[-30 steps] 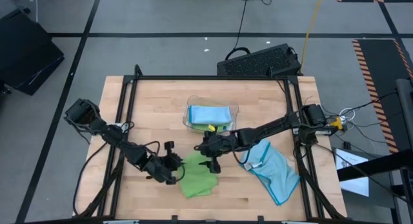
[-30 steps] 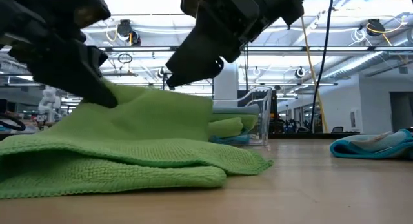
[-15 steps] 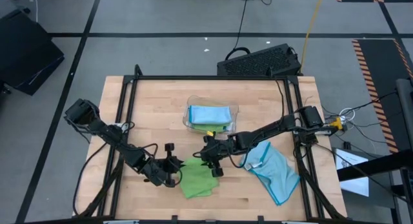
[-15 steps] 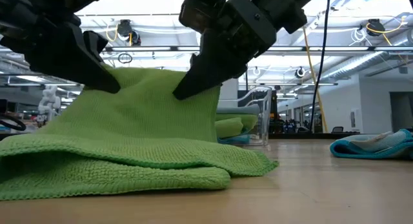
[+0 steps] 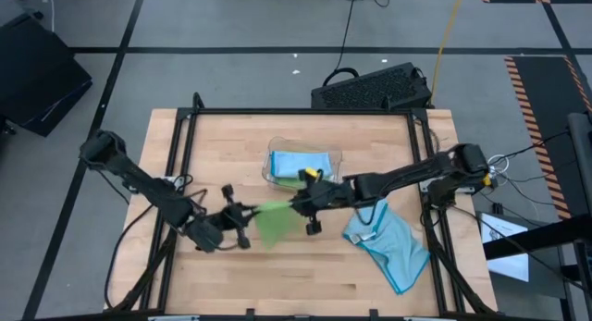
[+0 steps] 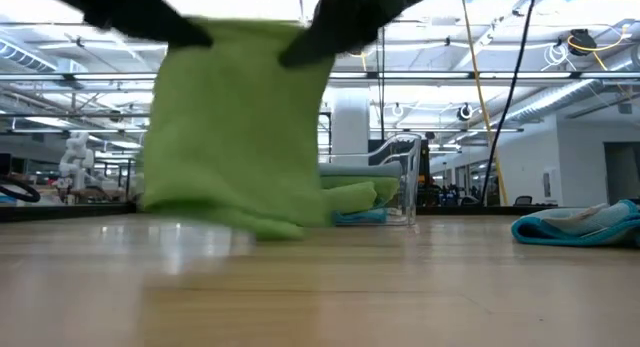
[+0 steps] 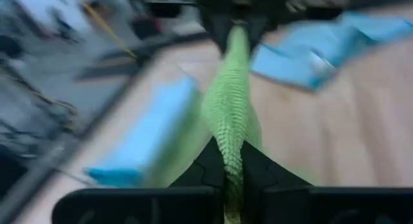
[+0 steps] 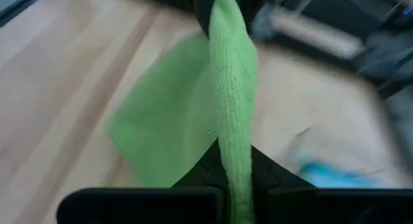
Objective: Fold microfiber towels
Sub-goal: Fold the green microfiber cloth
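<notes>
The left gripper (image 5: pixel 242 216) is clamped on 1 edge of a green towel (image 5: pixel 273 220), which hangs stretched above the middle of the wooden table (image 5: pixel 222 145), its lower edge close over the boards. The right gripper (image 5: pixel 302 206) pinches the opposite edge. Behind them a clear tray (image 5: pixel 338 159) holds folded towels (image 5: pixel 301 164). Near the right side lies a crumpled blue towel (image 5: pixel 393 247).
</notes>
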{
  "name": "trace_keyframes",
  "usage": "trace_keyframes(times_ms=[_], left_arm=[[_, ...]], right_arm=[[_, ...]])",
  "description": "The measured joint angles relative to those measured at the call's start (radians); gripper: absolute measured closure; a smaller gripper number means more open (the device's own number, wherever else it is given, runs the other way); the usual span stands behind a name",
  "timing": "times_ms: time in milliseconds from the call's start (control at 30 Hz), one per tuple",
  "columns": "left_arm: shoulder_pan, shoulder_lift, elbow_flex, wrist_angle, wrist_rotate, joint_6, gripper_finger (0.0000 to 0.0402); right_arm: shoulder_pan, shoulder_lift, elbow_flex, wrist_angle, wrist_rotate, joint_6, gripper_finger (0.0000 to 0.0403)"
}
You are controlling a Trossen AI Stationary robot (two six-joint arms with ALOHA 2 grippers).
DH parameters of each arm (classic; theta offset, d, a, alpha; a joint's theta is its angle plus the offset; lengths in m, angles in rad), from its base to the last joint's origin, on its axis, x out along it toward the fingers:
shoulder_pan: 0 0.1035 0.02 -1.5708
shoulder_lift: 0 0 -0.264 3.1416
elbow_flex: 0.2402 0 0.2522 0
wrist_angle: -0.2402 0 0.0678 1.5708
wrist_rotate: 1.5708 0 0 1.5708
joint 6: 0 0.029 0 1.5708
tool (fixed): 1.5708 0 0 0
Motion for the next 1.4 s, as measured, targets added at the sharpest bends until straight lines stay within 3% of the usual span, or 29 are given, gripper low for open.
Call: trace_keyframes(times_ms=[133,300,633,800,1000,1067,1267,1400], left_arm=[[0.036,-0.086,0.000,0.036,-0.043,0.094,0.0388],[0.026,-0.104,0.002,0.130,0.076,0.125,0.0384],[-0.035,0.149,0.002,0.181,0.233,0.009,0.0384],[-0.044,0.170,0.000,0.208,0.103,0.151,0.0391],[-0.038,0.055,-0.001,0.164,-0.142,0.322,0.0386],[-0.036,0.012,-0.001,0.156,-0.154,0.325,0.0380],[-0.052,0.028,-0.006,0.156,0.180,0.075,0.0394],[-0.078,0.168,-0.008,0.183,0.207,-0.089,0.0391]], right_arm=[[-0.007,-0.084,0.000,0.035,0.069,-0.113,0.0396],[0.029,-0.134,0.002,-0.056,0.079,-0.097,0.0399],[0.165,-0.027,-0.094,0.025,-0.031,-0.004,0.0399],[0.127,-0.035,-0.096,0.127,-0.020,-0.040,0.0399],[0.006,-0.037,-0.096,0.251,-0.017,-0.137,0.0399],[-0.021,-0.037,-0.096,0.256,-0.018,-0.133,0.0399],[-0.006,-0.030,-0.144,0.225,-0.148,-0.031,0.0399],[0.043,-0.027,-0.268,0.339,-0.187,0.039,0.0399]])
